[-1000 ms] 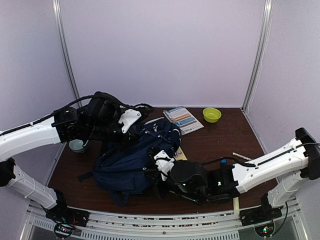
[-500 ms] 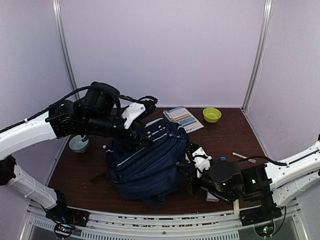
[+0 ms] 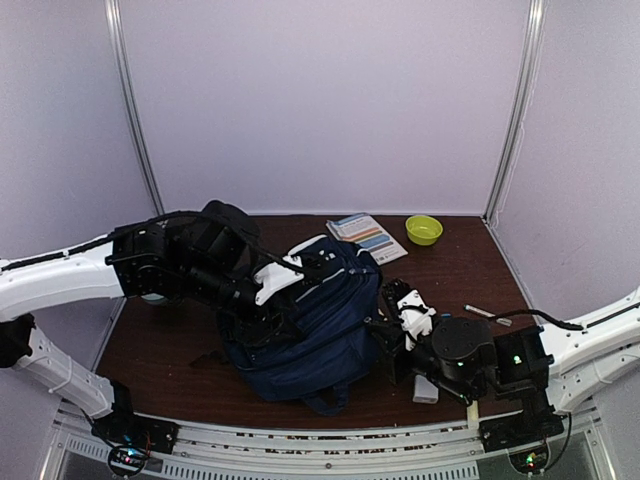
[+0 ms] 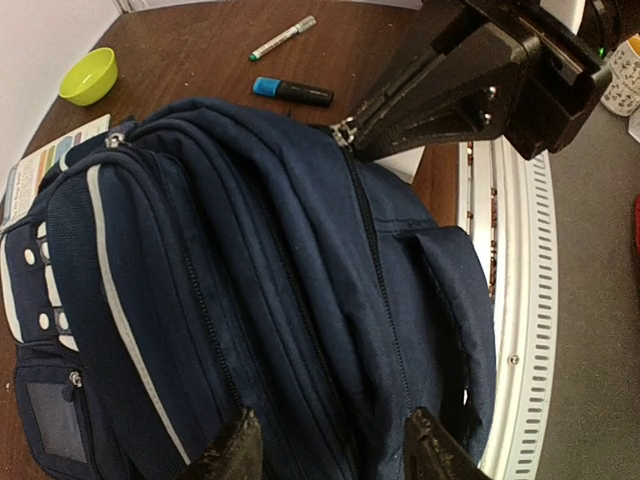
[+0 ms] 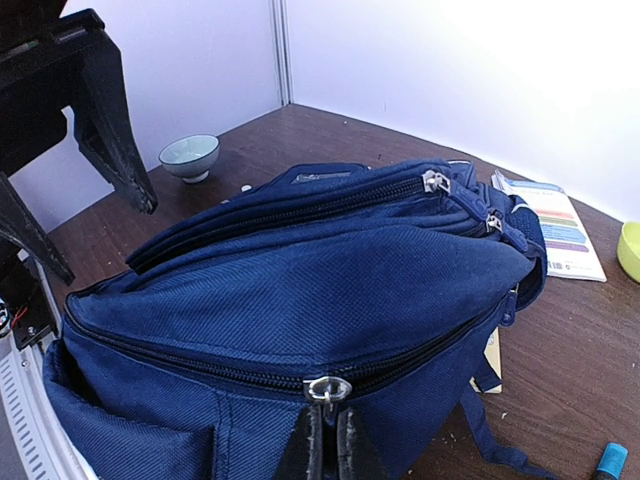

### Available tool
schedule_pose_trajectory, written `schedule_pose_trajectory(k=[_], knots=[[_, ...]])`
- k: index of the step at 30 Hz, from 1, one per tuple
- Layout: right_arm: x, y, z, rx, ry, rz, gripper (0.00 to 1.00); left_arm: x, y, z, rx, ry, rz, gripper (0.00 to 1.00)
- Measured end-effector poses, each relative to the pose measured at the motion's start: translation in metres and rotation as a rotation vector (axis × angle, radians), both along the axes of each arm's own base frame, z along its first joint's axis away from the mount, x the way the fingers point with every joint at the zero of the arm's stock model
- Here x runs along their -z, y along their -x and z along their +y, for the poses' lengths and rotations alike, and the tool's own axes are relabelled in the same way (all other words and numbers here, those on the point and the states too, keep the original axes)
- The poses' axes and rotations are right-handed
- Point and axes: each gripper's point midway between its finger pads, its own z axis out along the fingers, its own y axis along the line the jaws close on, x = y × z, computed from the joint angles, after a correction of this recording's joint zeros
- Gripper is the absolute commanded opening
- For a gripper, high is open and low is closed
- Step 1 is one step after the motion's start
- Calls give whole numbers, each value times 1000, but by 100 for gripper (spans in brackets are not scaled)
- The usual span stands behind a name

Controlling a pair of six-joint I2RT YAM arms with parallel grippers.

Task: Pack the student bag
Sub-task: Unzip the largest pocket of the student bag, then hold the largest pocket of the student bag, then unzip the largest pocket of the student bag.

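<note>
**Navy bag set between two end effectors on a dark desk**

The desk is dark brown wood, closed in by pale lilac walls with metal uprights in the far corners; a slotted white rail runs along its near edge. The student bag sits mid-desk, directly between the two end effectors; its long axis and top zip run from one to the other. Its white-striped front panel (the one with the dotted patch) faces away from both, toward the far wall.

The left end effector has its fingers apart, astride a ridge of bag fabric; whether they press it cannot be told. The right end effector is pinched together on the zip pull at the bag's opposite end.

Near the right end effector, on its far side, lie a blue-capped marker and a white pen; farther off are a green bowl and a booklet. A pale bowl sits past the left end effector, on the side away from the bag.
</note>
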Motion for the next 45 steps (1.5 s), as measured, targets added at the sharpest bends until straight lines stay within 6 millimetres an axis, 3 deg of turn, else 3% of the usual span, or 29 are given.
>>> schedule_pose_trajectory(k=[7, 13, 21, 22, 25, 32, 45], knots=[[2, 0, -1, 1, 10, 1, 0, 23, 12, -17, 54, -35, 104, 48], [4, 0, -2, 6, 16, 2, 0, 22, 17, -25, 70, -23, 143, 23], [4, -1, -3, 8, 18, 3, 0, 30, 19, -32, 76, -40, 159, 24], [5, -1, -3, 8, 21, 3, 0, 31, 19, -32, 78, -42, 159, 22], [6, -1, -3, 8, 24, 3, 0, 30, 20, -33, 75, -41, 163, 0], [6, 0, -5, 8, 32, 3, 0, 30, 14, -33, 41, -40, 155, 0], [20, 1, -2, 20, 150, 28, 0, 41, 1, -56, -137, -10, 284, 0]])
